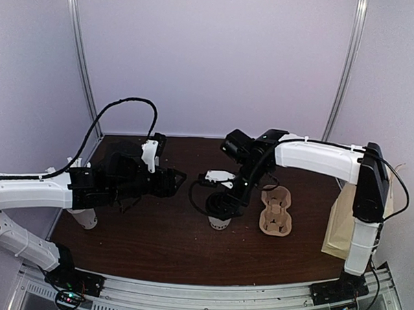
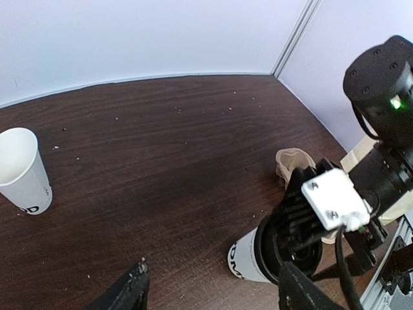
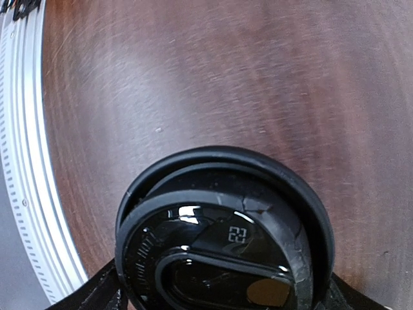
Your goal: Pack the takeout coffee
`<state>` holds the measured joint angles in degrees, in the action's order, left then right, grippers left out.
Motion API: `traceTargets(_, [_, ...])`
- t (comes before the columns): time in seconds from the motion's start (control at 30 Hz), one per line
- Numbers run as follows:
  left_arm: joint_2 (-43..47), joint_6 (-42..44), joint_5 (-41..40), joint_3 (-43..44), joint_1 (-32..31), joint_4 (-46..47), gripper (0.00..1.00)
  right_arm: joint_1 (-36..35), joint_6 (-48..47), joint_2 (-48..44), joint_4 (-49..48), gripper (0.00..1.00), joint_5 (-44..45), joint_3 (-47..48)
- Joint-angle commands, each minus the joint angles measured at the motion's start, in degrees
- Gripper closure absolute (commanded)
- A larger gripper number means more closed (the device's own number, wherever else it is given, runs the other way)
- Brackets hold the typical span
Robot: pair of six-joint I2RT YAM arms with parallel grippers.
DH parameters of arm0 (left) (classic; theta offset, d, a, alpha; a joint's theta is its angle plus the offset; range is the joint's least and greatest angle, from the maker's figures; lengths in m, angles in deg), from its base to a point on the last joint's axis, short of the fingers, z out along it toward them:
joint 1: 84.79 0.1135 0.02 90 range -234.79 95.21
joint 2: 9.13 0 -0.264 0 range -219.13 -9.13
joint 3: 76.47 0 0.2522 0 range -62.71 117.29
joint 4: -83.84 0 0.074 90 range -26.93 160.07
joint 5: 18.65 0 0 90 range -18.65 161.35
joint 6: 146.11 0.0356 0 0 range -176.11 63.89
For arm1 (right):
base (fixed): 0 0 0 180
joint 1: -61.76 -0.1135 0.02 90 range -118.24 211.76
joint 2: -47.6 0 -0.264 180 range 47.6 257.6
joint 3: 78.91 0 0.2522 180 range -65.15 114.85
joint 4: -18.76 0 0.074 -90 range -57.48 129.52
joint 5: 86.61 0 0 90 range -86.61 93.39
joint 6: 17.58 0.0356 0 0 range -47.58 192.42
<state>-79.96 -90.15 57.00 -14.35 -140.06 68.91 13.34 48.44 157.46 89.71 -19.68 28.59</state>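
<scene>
Right gripper (image 3: 222, 296) is closed around the takeout coffee (image 3: 219, 239), sitting lower centre of the wrist view, just left of the carrier (image 1: 276, 211) overhead; it should probably be moving evenly and centred, avoiding tipping.

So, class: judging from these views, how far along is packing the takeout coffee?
Done: the black lid looks seated on the takeout coffee. In hand: the right gripper grips the coffee at the lid. Left: the coffee is held tilted beside the empty carrier, not in it.
</scene>
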Motion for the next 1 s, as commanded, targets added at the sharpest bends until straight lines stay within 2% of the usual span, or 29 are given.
traceTargets(0.0, [0.9, -0.5, 0.1, -0.3, 0.2, 1.4, 0.31, 5.4, 1.0, 2.3, -1.4, 0.17, -1.6, 5.5])
traceTargets(0.17, [1.7, -0.6, 0.2, -0.5, 0.2, -0.8, 0.31, 13.2, 2.1, 7.3, 0.1, 0.16, -1.2, 14.0])
traceTargets(0.4, [1.9, -1.2, 0.7, -0.8, 0.3, -1.5, 0.31, 20.4, 5.9, 16.5, 3.1, 0.14, 0.5, 25.7])
traceTargets(0.53, [1.7, -1.5, 1.2, -0.6, 0.2, -1.7, 0.31, 22.4, 8.2, 20.9, 6.5, 0.06, -0.1, 30.5])
traceTargets(0.6, [1.6, -1.4, 1.3, -0.4, 0.2, -1.9, 0.31, 22.4, 8.5, 20.5, 6.3, 0.00, 0.4, 30.6])
traceTargets(0.97, [0.5, -0.4, 2.2, 0.5, 0.2, -2.3, 0.30, 22.5, 8.1, 7.3, 7.5, 0.00, 4.4, 27.4])
